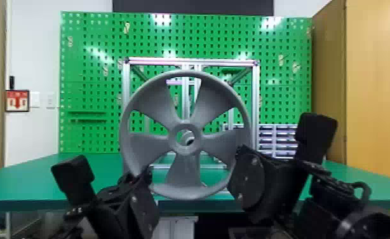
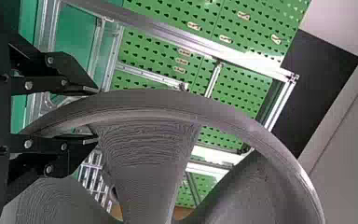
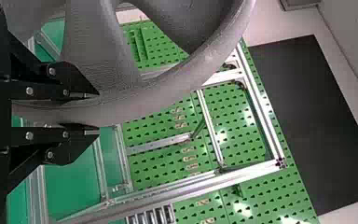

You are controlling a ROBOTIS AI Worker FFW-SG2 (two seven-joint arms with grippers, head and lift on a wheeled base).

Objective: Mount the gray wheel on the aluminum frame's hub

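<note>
The gray, round five-spoked wheel [image 1: 184, 171] is held upright before the silver aluminum frame [image 1: 126, 95], its rim [image 1: 184, 73] pinched by black left [image 2: 97, 115] and right grippers [image 3: 98, 114]; alignment is presumably in hand, the bore [image 1: 179, 137] next needing to be centred and pushed onto the hub.

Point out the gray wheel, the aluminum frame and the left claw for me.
Gray wheel [image 1: 186, 162], head view: bottom spoke.
Aluminum frame [image 1: 191, 61], head view: top bar.
Left claw [image 2: 97, 115], left wrist view: midway between fingertips, on the held rim.

The gray wheel [image 1: 186, 171] stands upright before the aluminum frame [image 1: 159, 61].
</note>
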